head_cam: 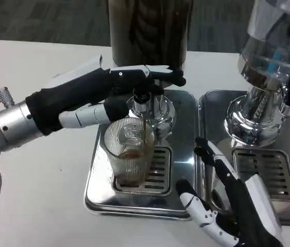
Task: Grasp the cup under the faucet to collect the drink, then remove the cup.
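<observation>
Your left hand (115, 91) has its fingers laid on the faucet (147, 105) lever, just above the cup (130, 149). Your right hand (227, 206) waits beside the cup, fingers apart, not touching it.

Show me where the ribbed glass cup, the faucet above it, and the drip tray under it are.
Ribbed glass cup (125, 154), head view, on its ribbed side wall.
Faucet (143, 104), head view, on its chrome spout body.
Drip tray (182, 123), head view, on bare metal right of the cup.

The cup (130, 154) is hemmed in: faucet (143, 103) and left hand (129, 82) above, right hand (232, 206) near-right. Bare worktop (41, 180) lies open on the left.
</observation>
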